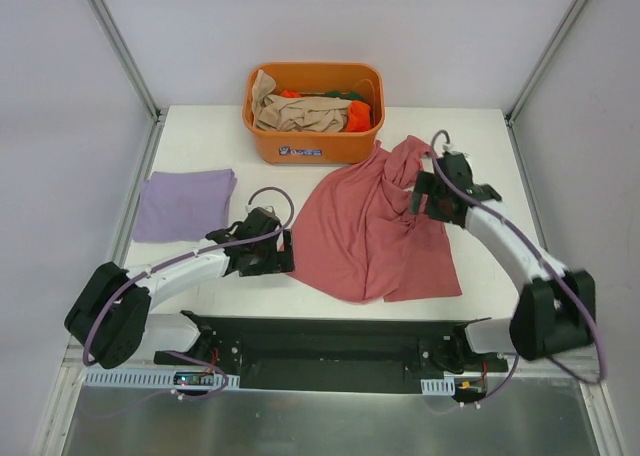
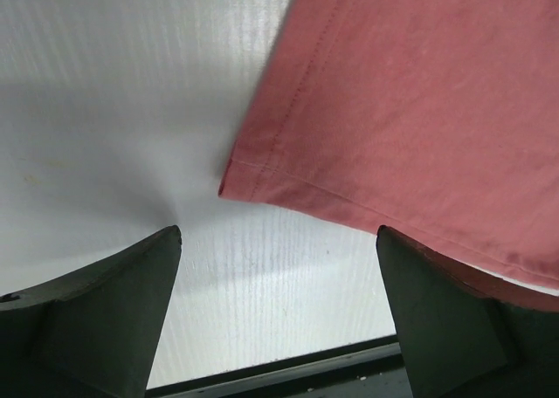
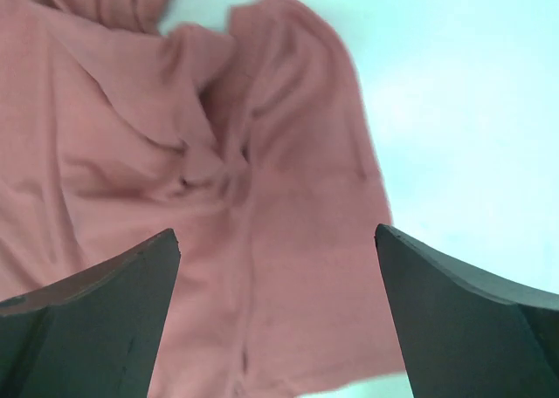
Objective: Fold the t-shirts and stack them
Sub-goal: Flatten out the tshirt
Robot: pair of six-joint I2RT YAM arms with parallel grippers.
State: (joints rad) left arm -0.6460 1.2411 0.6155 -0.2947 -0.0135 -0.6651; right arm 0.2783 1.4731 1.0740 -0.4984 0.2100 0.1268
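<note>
A dusty rose-red t-shirt lies spread and wrinkled in the middle of the table. A pale lavender t-shirt lies folded at the left. My left gripper is open and empty at the red shirt's left hem; its wrist view shows the hem corner just ahead of the jaws. My right gripper is open and empty above the shirt's bunched upper right part, which fills its wrist view. Beige, orange and green shirts lie in the tub.
A rigid orange plastic tub stands at the back centre, touching the red shirt's top edge. The table's front edge lies just below the left gripper. White walls and metal posts surround the table.
</note>
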